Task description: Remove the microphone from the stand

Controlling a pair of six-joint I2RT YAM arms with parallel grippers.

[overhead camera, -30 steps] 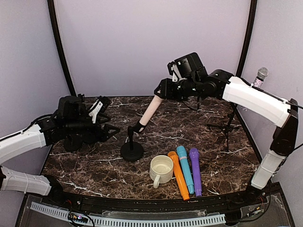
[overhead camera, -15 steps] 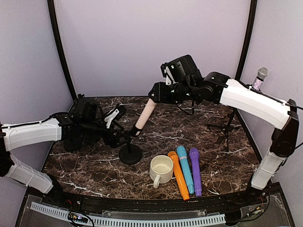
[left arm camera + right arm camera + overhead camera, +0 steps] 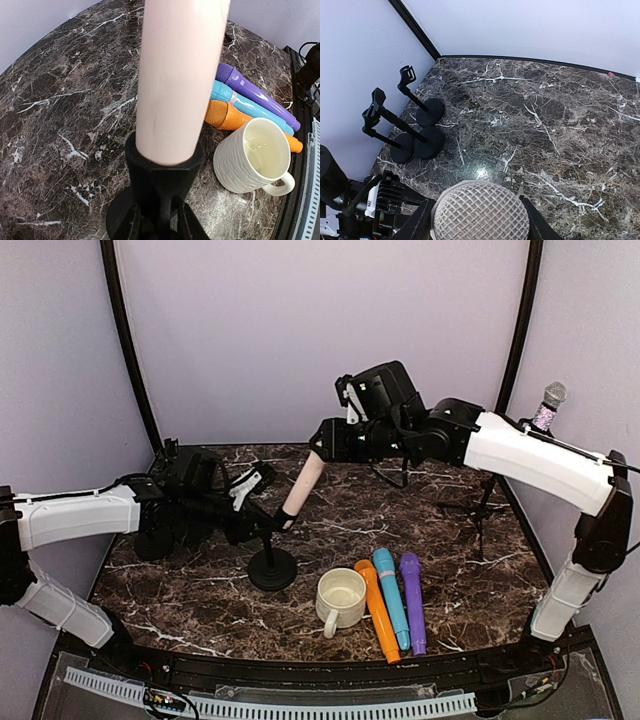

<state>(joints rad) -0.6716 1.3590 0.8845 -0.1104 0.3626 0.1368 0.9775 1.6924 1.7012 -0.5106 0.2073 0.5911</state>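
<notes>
Five mics: pink mic (image 3: 300,485) leaning in the stand's clip; orange mic (image 3: 377,610), blue mic (image 3: 392,600) and purple mic (image 3: 412,602) lying side by side on the table (image 3: 450,560), just right of the mug; far mic (image 3: 551,398) perching high by the right wall.
Five stands: stand (image 3: 272,568) carrying the pink mic; three empty stands (image 3: 429,142) grouping in the left back corner; tripod (image 3: 480,508) standing at the right.
One mug (image 3: 345,618): sitting upright near the stand's base, handle pointing toward the near edge.
Left gripper (image 3: 262,518): pinching the stand's stem just under the clip, fingers pressing against it.
Right gripper (image 3: 325,440): clamping the pink mic's mesh head, one finger lying along each side.
Task thing: sitting with its bottom end in the clip, head slanting up to the right.
Hidden: empty stands mostly disappearing behind the left arm from above; left fingertips running off the wrist view's bottom edge; pink mic's body vanishing under its own head in the right wrist view; far mic's lower part hiding behind the right arm, its link to the tripod hard to make out.
</notes>
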